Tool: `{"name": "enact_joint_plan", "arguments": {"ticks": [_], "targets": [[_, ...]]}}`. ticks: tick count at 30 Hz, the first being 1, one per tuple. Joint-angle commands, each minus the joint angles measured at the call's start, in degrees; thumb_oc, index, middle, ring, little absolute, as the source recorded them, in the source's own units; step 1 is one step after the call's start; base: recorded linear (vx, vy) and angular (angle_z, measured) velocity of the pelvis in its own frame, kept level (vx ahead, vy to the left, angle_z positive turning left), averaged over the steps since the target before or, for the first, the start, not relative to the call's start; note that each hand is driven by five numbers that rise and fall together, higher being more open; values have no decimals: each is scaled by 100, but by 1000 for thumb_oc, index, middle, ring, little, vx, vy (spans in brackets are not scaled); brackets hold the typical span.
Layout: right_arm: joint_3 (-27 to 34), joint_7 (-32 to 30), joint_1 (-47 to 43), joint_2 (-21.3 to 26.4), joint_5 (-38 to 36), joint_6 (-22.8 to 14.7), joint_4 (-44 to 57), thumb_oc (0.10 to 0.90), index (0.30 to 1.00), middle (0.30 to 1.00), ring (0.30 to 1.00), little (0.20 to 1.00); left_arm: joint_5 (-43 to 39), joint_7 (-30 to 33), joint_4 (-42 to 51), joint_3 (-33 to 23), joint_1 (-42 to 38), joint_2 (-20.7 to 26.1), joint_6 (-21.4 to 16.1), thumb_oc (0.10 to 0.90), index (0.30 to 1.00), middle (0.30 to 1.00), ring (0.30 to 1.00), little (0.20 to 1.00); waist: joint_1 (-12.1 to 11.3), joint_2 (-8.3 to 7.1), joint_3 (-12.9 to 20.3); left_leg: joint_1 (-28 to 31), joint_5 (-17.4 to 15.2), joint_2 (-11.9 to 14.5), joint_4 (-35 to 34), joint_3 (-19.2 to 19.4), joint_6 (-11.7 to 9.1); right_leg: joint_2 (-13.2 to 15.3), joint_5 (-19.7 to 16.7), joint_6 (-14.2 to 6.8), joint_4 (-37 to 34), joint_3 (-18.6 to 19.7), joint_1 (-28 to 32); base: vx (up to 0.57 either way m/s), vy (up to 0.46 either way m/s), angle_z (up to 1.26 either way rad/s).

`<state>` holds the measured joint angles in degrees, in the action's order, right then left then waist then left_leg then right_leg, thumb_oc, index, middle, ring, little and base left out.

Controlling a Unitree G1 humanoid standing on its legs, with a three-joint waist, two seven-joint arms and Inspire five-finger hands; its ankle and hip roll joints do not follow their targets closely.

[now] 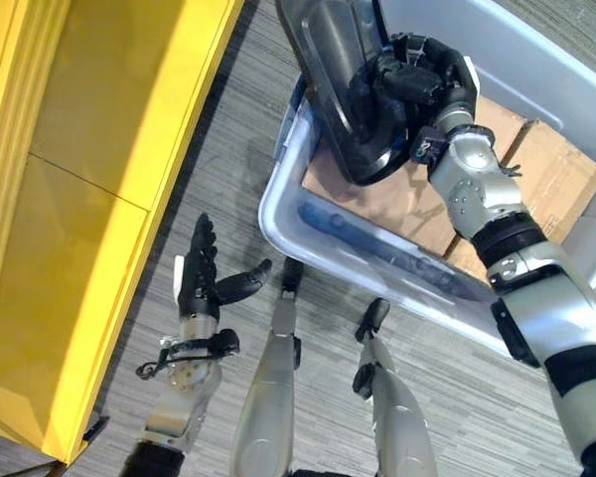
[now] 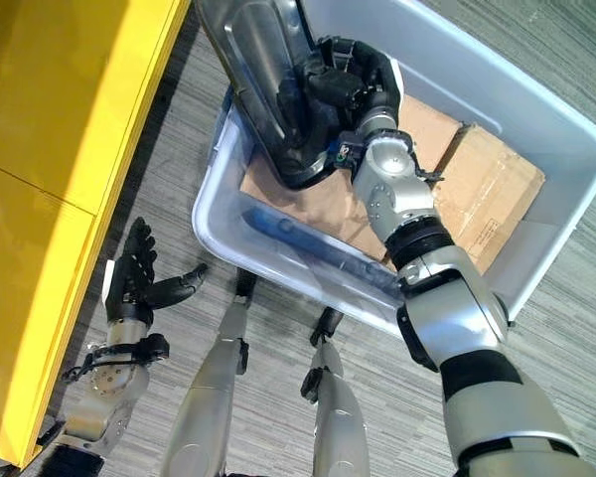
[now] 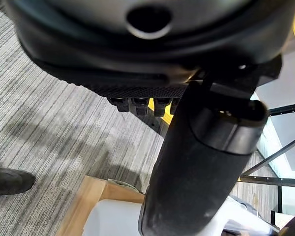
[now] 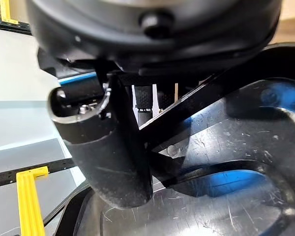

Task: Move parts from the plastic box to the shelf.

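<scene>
Yellow shelf (image 1: 99,199) at nine o'clock in the head views, broad flat panels running from the top edge down to the lower left corner. Grey striped carpet floor (image 1: 219,179) alongside it. Just right of the shelf, at seven o'clock: left hand (image 1: 201,273), fingers straight and together pointing toward twelve o'clock, thumb out toward three o'clock, holding nothing, clear of the shelf edge. Same hand in its wrist view with thumb large in front and carpet beyond.

Toward the centre and out to three o'clock: clear plastic box (image 2: 566,139) on the floor, pale translucent walls, rim facing up. Inside, two brown cardboard (image 2: 487,189) boxes side by side, with a gap between them.

At twelve o'clock, above the box's left side: black moulded part (image 1: 328,75), glossy, tray-like with a raised rim and rounded corners, tilted steeply on edge, lower end over the cardboard, upper end past the top edge. Whether that lower end touches the cardboard: cannot tell. Right hand (image 1: 417,75) at one o'clock, fingers curled over the part's right rim, thumb clamped against it, arm reaching up from the lower right. In the right wrist view, thumb pressed on the shiny scratched inner face of the part, blue reflections across it.
</scene>
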<state>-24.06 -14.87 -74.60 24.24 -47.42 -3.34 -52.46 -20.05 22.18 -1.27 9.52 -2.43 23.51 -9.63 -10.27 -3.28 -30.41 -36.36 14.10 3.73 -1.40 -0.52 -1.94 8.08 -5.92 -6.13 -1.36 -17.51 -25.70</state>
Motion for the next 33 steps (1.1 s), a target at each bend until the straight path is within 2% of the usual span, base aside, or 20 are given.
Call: {"name": "enact_joint_plan", "arguments": {"ticks": [1, 5, 11, 12, 16, 21, 24, 30, 33], "targets": [[-374, 70, -389, 153, 11, -244, 76, 400, 300, 300, 300, 300, -53, 74, 672, -56, 195, 316, -342, 900, 1000, 1000, 1000, 1000, -30, -250, 61, 836, -829, 362, 89, 34, -207, 449, 76, -222, -145, 30, 714, -42, 19, -2], [-368, 51, -393, 266, 37, -228, 172, 400, 300, 300, 300, 300, -66, 27, 618, -73, 180, 368, -330, 900, 1000, 1000, 1000, 1000, -46, -281, 61, 1071, -832, 351, 77, 48, -208, 452, 75, -223, -150, 36, 918, -44, 13, 1], [156, -110, 92, 466, -680, -437, 1213, 400, 300, 300, 300, 300, -77, -97, 405, -187, 99, 507, -154, 900, 1000, 1000, 1000, 1000, 57, -392, 62, 1934, -800, 364, -43, 180, -221, 461, 5, -215, -205, 119, 1603, -68, 9, -1], [158, -111, 92, 466, -679, -436, 1214, 400, 300, 300, 300, 300, -77, -97, 405, -187, 98, 508, -154, 900, 1000, 1000, 1000, 1000, 58, -394, 62, 1933, -795, 361, -46, 179, -219, 463, 1, -216, -209, 118, 1603, -38, -1, -4], [367, -78, 525, 610, -839, -446, 1718, 400, 300, 300, 300, 300, -48, -201, 296, -285, 204, 589, -56, 900, 1000, 1000, 1000, 1000, 160, -427, 389, 2260, -798, 396, -138, 243, -228, 440, -5, -215, -246, 182, 1820, 0, -3, -1], [588, -54, 1011, 599, -987, -453, 2095, 400, 300, 300, 300, 300, -22, -300, 374, -415, 386, 618, 0, 900, 1000, 1000, 1000, 1000, 222, -414, 640, 2475, -783, 414, -240, 291, -235, 428, -11, -220, -298, 195, 1967, -10, -8, -13], [920, -20, 1763, 433, -1155, -487, 2585, 400, 300, 300, 300, 300, 60, -421, 378, -552, 551, 603, 110, 900, 1000, 1000, 1000, 1000, 302, -361, 930, 2646, -753, 418, -360, 330, -270, 431, -17, -241, -342, 133, 2122, -10, -11, -1], [1264, -42, 2710, 332, -1207, -480, 3122, 400, 300, 300, 300, 300, 130, -531, 352, -659, 757, 535, 211, 900, 1000, 1000, 1000, 1000, 420, -294, 1238, 2767, -779, 452, -361, 380, -299, 453, -25, -264, -364, 118, 2236, 0, 0, 0], [1620, -131, 3420, -24, -1340, -555, 3321, 400, 300, 300, 300, 300, 242, -546, 373, -770, 907, 425, 290, 900, 1000, 1000, 1000, 1000, 475, -220, 1476, 2952, -838, 485, -361, 433, -284, 454, 4, -279, -364, 155, 2370, 22, -11, 0]]}}
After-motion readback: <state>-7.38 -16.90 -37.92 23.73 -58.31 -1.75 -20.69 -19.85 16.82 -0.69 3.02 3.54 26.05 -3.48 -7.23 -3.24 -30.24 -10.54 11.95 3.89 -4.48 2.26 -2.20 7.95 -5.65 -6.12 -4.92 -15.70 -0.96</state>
